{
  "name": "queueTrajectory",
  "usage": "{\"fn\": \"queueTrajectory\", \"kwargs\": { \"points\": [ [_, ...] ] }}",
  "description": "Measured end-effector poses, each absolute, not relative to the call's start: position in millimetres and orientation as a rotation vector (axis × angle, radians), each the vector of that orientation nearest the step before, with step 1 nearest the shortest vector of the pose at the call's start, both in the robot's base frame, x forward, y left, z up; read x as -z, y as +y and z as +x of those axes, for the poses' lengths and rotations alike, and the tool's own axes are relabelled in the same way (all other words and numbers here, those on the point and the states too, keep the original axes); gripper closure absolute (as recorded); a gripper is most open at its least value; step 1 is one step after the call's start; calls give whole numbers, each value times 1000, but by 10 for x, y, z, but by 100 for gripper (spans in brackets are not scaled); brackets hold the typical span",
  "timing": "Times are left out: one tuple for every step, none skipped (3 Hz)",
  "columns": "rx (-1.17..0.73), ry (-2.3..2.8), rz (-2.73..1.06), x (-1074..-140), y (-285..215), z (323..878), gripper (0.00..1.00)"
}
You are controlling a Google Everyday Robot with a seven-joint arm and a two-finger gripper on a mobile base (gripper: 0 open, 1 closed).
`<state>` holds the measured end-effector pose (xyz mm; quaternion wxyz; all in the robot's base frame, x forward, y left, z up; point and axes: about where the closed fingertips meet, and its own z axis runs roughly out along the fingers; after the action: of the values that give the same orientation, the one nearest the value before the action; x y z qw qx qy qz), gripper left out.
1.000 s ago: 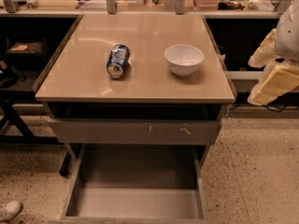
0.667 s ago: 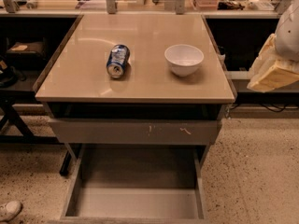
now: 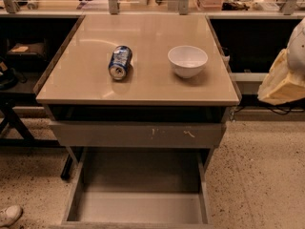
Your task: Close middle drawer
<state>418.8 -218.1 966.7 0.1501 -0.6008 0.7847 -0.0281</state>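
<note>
The middle drawer (image 3: 138, 194) is a wide shallow grey box with thin side walls. It stands pulled far out toward me below the table, and its inside is empty. Its flat front lies at the bottom edge of the view. Above it is the taller grey front (image 3: 138, 134) with pale scratch marks, which is pushed in. My gripper (image 3: 282, 86) is the cream-coloured shape at the right edge, beside the table's right side well above tabletop height. It is well away from the drawer and touches nothing.
On the beige tabletop (image 3: 143, 87) a blue can (image 3: 119, 62) lies on its side and a white bowl (image 3: 188, 60) stands to its right. Dark shelving flanks the table on both sides. A white shoe (image 3: 8, 214) is at bottom left on the speckled floor.
My gripper at the right edge has shifted a little, up and then back down. The drawer, can and bowl have not moved.
</note>
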Motion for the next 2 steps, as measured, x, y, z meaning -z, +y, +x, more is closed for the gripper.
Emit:
{"fn": "queueTrajectory", "kwargs": {
  "points": [
    [31,2322,-1704,-9421,-2143,3695,100],
    [-75,2399,-1723,-8904,-2059,3198,100]
  ]
}}
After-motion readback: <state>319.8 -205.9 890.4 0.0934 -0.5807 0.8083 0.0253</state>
